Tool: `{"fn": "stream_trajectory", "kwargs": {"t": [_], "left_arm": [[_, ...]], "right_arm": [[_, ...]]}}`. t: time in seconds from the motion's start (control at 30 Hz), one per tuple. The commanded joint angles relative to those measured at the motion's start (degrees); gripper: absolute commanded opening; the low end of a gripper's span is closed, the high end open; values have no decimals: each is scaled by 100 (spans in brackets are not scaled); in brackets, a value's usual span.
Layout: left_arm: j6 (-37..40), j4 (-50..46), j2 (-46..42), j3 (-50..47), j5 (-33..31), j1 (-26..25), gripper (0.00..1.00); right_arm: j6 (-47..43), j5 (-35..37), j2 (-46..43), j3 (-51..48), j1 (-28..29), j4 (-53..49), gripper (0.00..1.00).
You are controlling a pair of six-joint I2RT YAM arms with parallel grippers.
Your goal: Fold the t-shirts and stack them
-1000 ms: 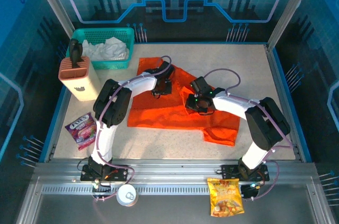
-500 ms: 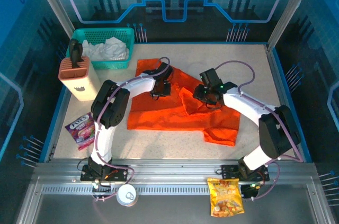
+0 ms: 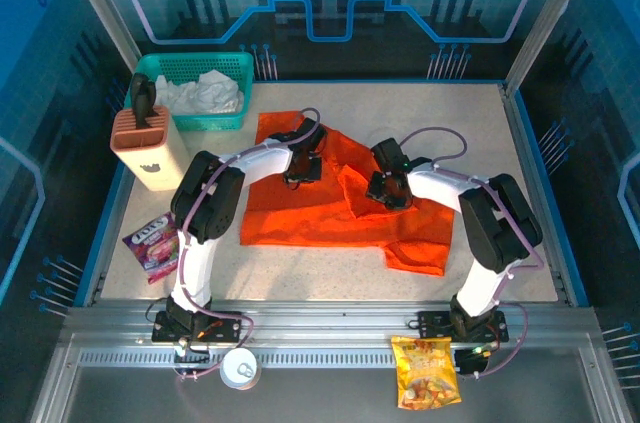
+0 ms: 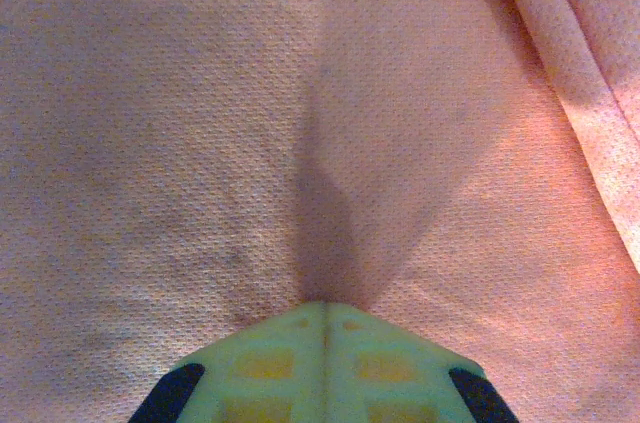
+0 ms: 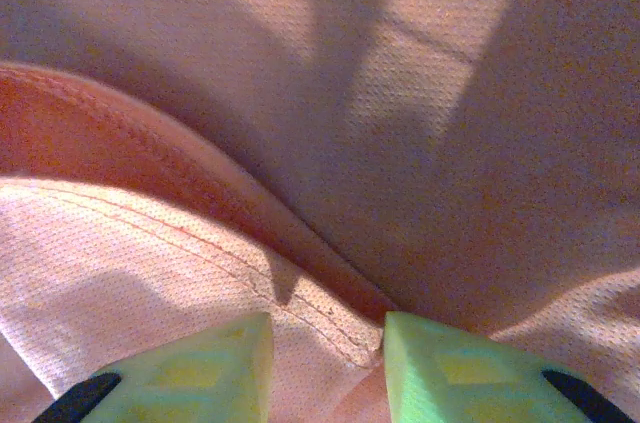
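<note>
From above, the t-shirt [image 3: 320, 221] is seen spread on the middle of the table [image 3: 470, 123], with its right part folded over. The left gripper [image 3: 302, 171] is kept on the far left part of the cloth, as before. The right gripper [image 3: 388, 193] has been brought nearer and leftward since half a second ago, onto the folded flap. At the left wrist, the jaws are seen closed, with a ridge of cloth pinched at their tips. At the right wrist, the jaws are held partly apart, astride a stitched hem [image 5: 300, 288].
</note>
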Motion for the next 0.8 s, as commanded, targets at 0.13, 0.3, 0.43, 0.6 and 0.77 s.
{"fn": "stream_trajectory", "kwargs": {"t": [0.13,0.3,0.43,0.6,0.77], "left_arm": [[129,-260,-57,-197,141,32,0],[116,-230,-47,-198,165,32,0],[104,-232,-12,-198,194,32,0],[120,-244,-24,-224,167,32,0],[133,-251,-20,-224,156,32,0]], "right_arm": [[203,241,-133,-12,137,-172,41],[309,379,-376,-141,217,-223,44],[318,376,-274,-150,218,-167,42],[349,299,-59,-102,224,-77,40],[346,283,64,-76,228,-41,38]]}}
